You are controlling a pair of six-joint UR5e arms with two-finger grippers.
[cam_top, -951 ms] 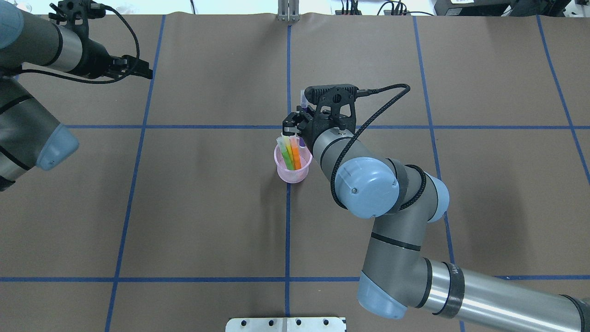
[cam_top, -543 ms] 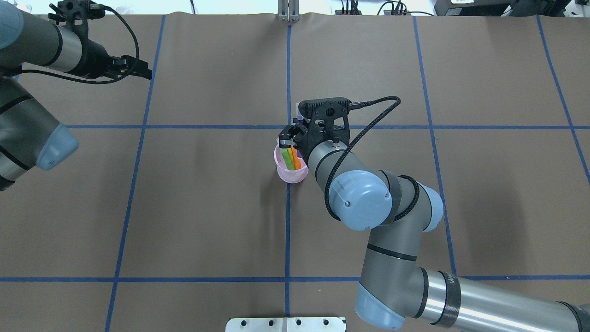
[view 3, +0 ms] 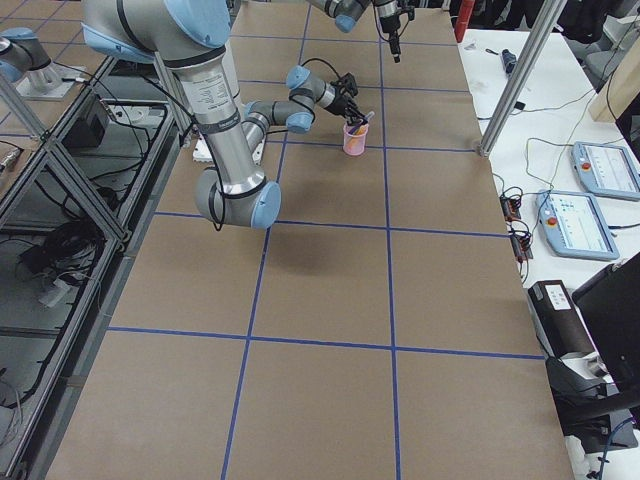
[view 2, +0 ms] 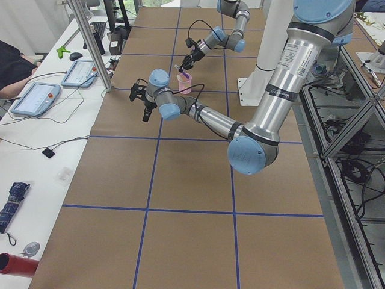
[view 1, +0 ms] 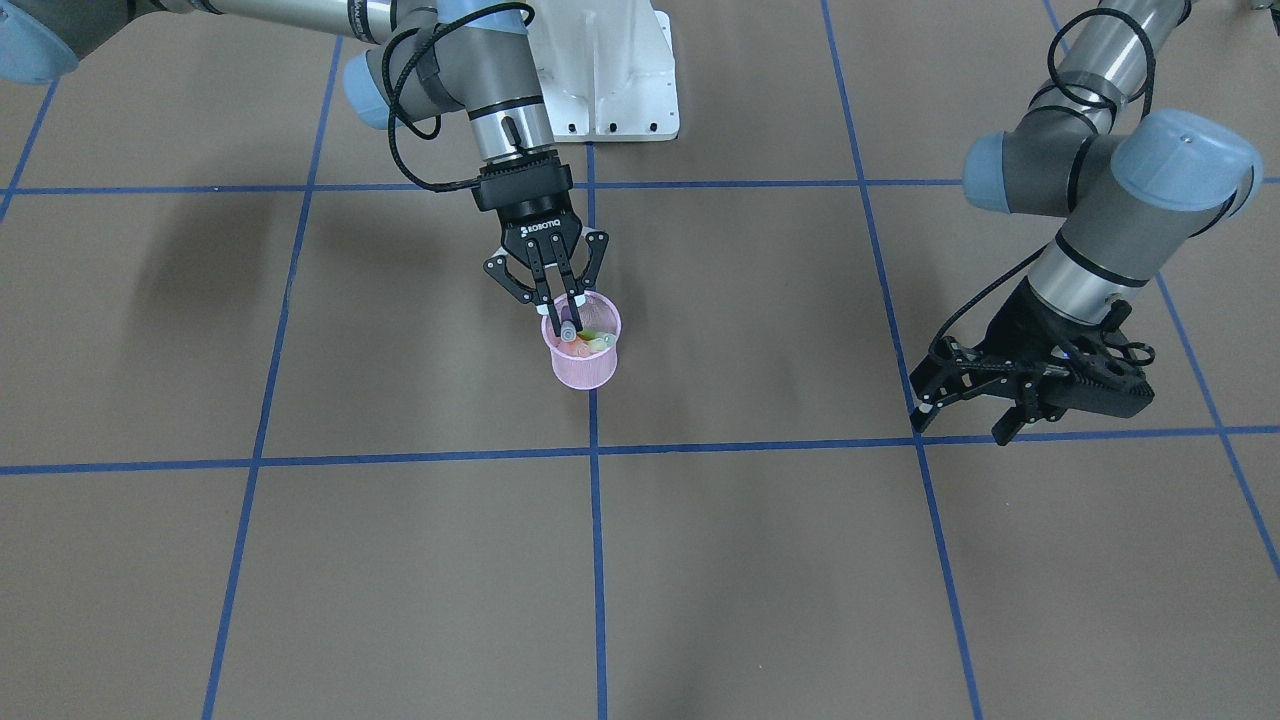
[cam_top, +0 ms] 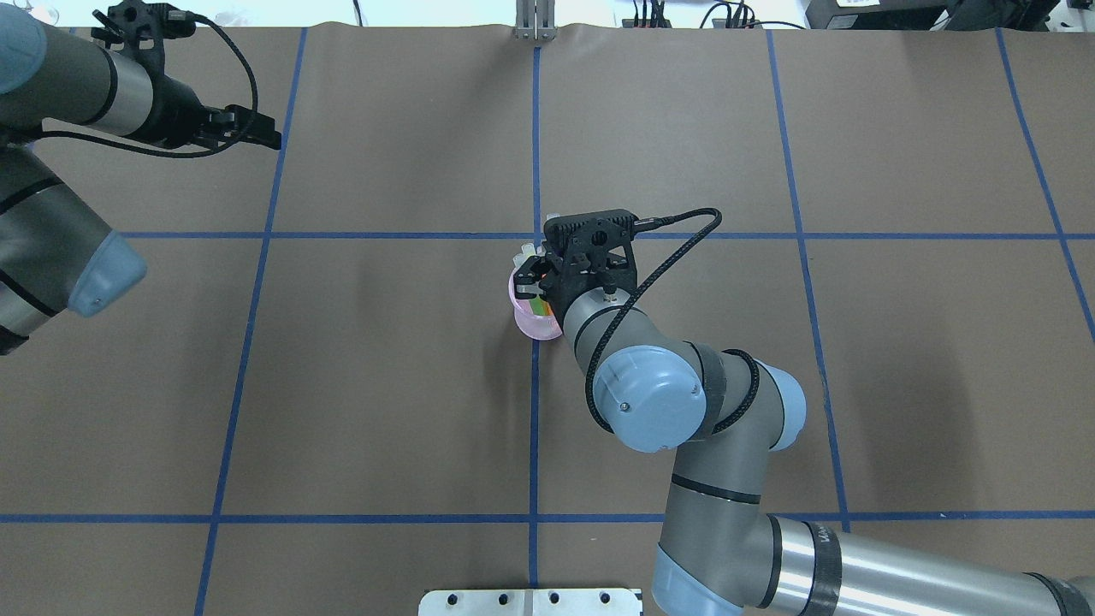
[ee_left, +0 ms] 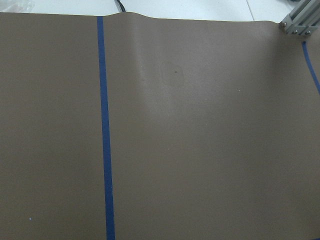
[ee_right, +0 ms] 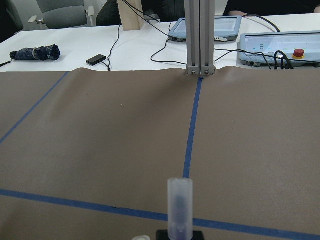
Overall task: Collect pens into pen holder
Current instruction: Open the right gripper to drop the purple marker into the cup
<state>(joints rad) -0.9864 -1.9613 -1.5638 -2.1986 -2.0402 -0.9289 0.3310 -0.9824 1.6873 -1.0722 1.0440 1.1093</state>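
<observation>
The pink mesh pen holder [view 1: 582, 368] stands near the table's middle, also in the overhead view [cam_top: 530, 322]. Green, orange and yellow pens [view 1: 596, 341] stand inside it. My right gripper [view 1: 556, 312] hangs fingers-down over the holder's rim, shut on a purple pen whose translucent cap [ee_right: 180, 207] sticks up past the fingers. In the overhead view the right wrist [cam_top: 590, 257] hides most of the holder. My left gripper [view 1: 962, 418] is open and empty, far off at the table's side, also in the overhead view [cam_top: 272, 137].
The robot's white base plate [view 1: 610, 90] is behind the holder. An aluminium post [ee_right: 200, 35] stands at the table's far edge, with tablets and cables beyond it. Blue tape lines [cam_top: 535, 411] cross the brown table cover.
My right gripper has moved back toward the robot and down with the purple pen, still over the holder. The left arm has not moved.
</observation>
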